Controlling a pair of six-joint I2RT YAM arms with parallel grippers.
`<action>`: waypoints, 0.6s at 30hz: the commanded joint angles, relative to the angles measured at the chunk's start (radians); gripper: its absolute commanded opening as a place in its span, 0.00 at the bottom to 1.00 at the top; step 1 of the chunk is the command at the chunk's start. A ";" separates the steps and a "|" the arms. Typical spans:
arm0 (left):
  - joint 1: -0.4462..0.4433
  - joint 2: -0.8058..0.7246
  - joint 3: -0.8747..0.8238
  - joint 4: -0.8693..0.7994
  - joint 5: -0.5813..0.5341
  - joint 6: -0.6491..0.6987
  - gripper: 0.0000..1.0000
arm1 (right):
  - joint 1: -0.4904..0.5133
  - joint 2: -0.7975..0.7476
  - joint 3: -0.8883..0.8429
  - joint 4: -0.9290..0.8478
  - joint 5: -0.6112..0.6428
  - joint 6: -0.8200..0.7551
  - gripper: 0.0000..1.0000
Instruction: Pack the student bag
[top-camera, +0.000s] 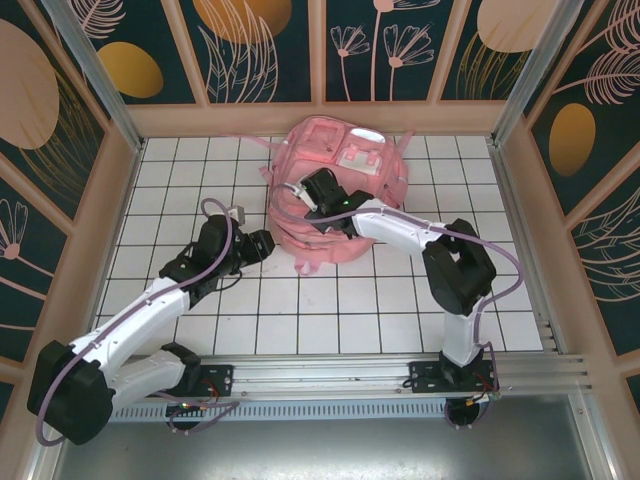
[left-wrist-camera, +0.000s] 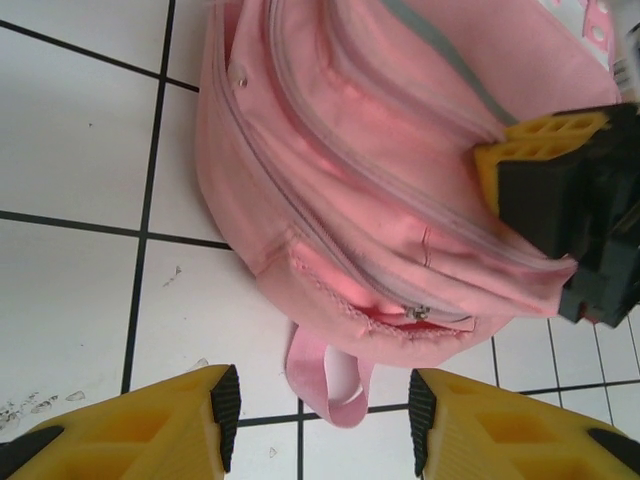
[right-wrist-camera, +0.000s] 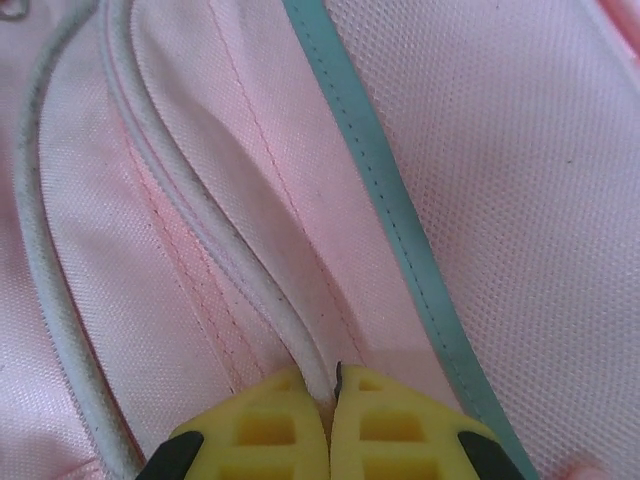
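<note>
Toward the far edge of the white-tiled tabletop (top-camera: 330, 310), about midway along it, the student bag (top-camera: 385, 180) is laid with its front pockets facing up. A raised seam of its pink fabric is pinched between the closed fingers of the right gripper (right-wrist-camera: 333, 378). The left gripper (left-wrist-camera: 322, 405) is held just beside the bag's left side, fingers parted, with nothing gripped between them.
</note>
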 joint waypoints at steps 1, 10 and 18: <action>0.006 0.024 -0.003 0.039 0.030 0.030 0.50 | -0.043 -0.106 0.060 0.041 -0.007 0.069 0.00; 0.003 0.160 0.057 0.105 0.126 0.107 0.49 | -0.177 -0.197 0.127 0.000 -0.366 0.252 0.00; -0.059 0.256 0.153 0.139 0.048 0.205 0.48 | -0.197 -0.196 0.159 -0.031 -0.456 0.286 0.00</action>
